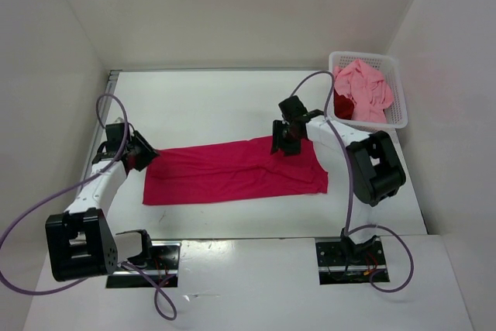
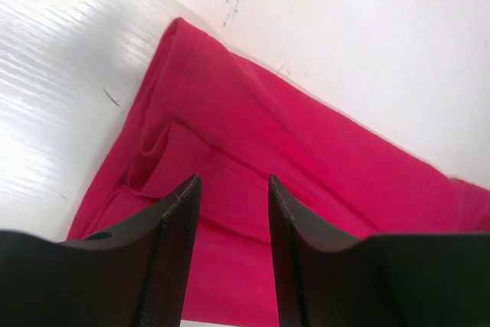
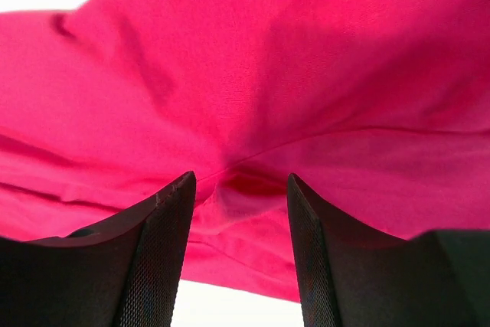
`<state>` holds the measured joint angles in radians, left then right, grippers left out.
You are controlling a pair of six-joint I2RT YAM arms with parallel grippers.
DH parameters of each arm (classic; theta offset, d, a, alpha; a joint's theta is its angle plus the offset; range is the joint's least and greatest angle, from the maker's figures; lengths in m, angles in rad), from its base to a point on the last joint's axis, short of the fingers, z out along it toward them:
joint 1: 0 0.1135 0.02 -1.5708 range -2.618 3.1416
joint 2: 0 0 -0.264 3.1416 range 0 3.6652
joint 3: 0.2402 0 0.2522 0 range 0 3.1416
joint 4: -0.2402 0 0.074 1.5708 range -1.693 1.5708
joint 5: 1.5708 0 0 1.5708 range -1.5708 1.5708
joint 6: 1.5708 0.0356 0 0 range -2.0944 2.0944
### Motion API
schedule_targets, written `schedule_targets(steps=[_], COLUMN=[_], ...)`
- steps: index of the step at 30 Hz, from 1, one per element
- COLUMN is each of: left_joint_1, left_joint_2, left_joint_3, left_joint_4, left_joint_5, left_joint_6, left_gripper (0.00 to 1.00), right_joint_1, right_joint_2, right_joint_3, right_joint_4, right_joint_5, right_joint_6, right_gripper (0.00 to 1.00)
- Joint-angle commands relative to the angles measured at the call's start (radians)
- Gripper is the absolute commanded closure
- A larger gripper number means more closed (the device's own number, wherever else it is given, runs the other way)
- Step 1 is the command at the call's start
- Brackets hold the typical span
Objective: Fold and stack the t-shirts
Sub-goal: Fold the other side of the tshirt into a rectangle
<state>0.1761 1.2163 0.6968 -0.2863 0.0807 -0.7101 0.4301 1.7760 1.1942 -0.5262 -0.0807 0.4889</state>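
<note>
Left claw (image 2: 233, 181) and right claw (image 3: 241, 178), both spread, hang above the magenta t-shirt (image 1: 232, 172).

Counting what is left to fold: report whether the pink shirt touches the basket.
Touching. The top view shows the pink shirt lying heaped inside the basket, resting on it.

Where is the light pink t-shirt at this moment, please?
In the top view, the light pink t-shirt lies crumpled in the white basket at the far right corner of the table, beside a dark red shirt.
</note>
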Motion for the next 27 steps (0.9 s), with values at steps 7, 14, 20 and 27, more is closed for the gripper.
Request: schedule_targets(steps=[7,14,20,27], left_joint_1=[0.000,0.000,0.000,0.000], left_joint_2=[0.017,0.026,0.046,0.137], left_joint_3=[-0.011,-0.020,-0.029,-0.006], left_joint_4=[-0.048,-0.067,-0.045,0.010], left_joint_5=[-0.067,-0.111,-0.148,-0.148], left_joint_6=[-0.022,-0.032,-0.051,-0.060], left_gripper=[0.46,0.46,0.48,0.50], right_joint_1=[0.068,0.099,0.145,0.208], right_joint_2=[0.026,-0.044,-0.116,-0.161], right_joint_3=[0.035,-0.008,-0.076,-0.176], right_joint_4=[0.003,-0.024,-0.057,-0.057], right_joint_5=[0.036,0.059,0.033,-0.004], right_joint_6=[-0.010,0.008,0.028,0.091], right_gripper=[0.49,0.82,0.85,0.81])
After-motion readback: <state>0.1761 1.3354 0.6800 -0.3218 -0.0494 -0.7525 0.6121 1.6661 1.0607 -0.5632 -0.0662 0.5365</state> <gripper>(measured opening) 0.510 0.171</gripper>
